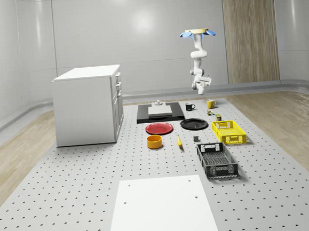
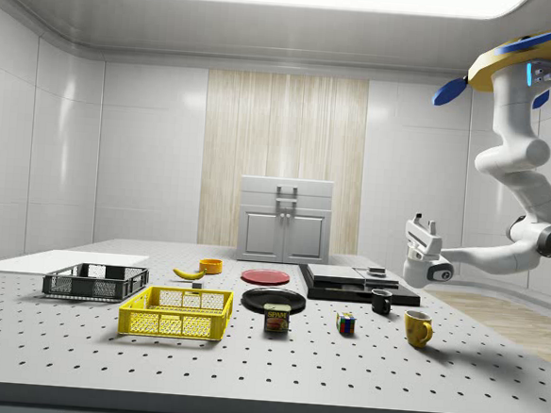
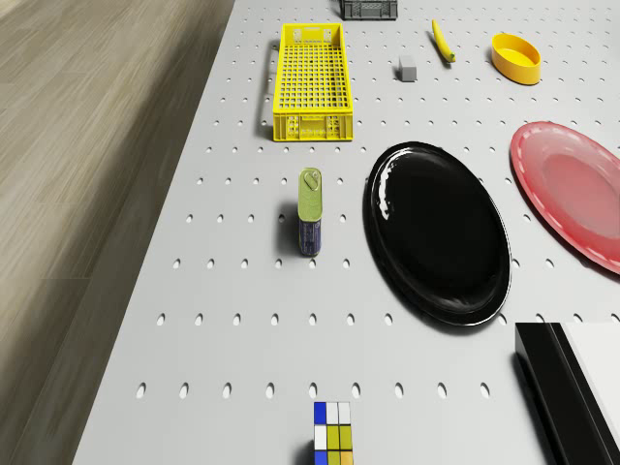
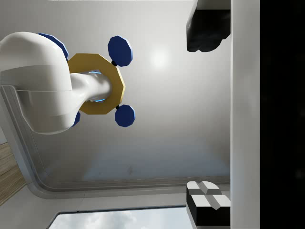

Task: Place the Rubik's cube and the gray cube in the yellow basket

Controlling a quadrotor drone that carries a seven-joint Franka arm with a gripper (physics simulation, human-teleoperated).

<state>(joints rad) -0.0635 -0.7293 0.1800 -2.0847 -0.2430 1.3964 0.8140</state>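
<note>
The Rubik's cube (image 3: 332, 441) (image 2: 345, 323) sits on the perforated table between a tin can (image 3: 310, 222) and a yellow mug (image 2: 417, 328). Further along lies the small gray cube (image 3: 408, 67) (image 1: 196, 139), beside the yellow basket (image 3: 310, 68) (image 1: 229, 131) (image 2: 177, 312), which holds nothing. The drone (image 1: 196, 33) hovers high over the table's far end, above the mugs. Its arm hangs bent, and the gripper (image 2: 423, 238) (image 1: 205, 80) (image 4: 209, 114) is tilted upward, well above the table, open and holding nothing. The wrist view looks up at the drone's body (image 4: 97, 83).
A black plate (image 3: 436, 231) and a red plate (image 3: 572, 189) lie beside the can. A banana (image 3: 443, 41), an orange bowl (image 3: 515, 56) and a black crate (image 1: 217, 160) are past the basket. A black mug (image 1: 189, 106), a black platform (image 1: 159, 111) and a white cabinet (image 1: 88, 104) stand at the back.
</note>
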